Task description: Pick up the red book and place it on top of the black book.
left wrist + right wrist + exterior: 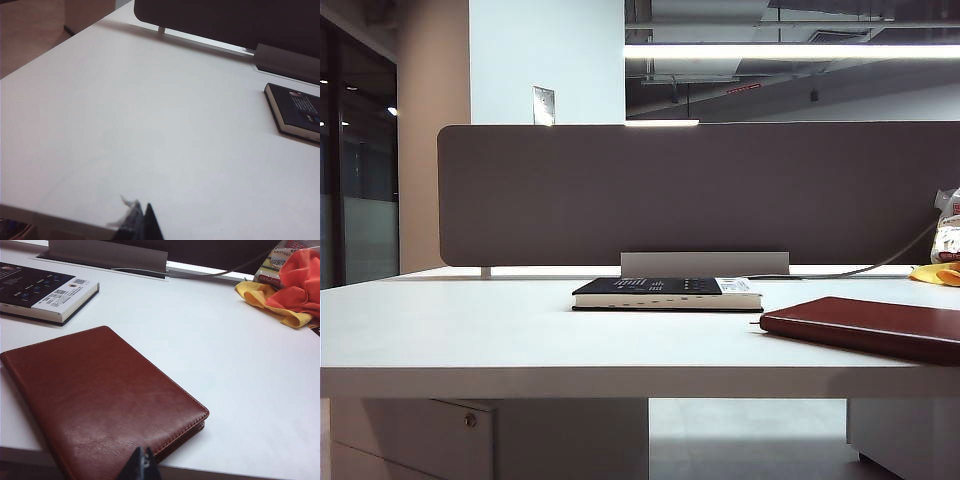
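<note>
Nearest the front edge lies the red book, flat and untouched, so the pickup is not begun. Just above its near corner hangs the right gripper, pinched shut and empty. Behind it, apart, rests the black book by the divider. Over bare table, the left gripper shows only a tip; it is shut.

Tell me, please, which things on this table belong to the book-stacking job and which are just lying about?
Belong to the job:
- red book, flat on the table
- black book, lying apart from it
- right gripper, shut, by the red book's near edge
- left gripper, over bare table

Lying about:
- yellow and orange cloths
- grey partition
- cable
</note>
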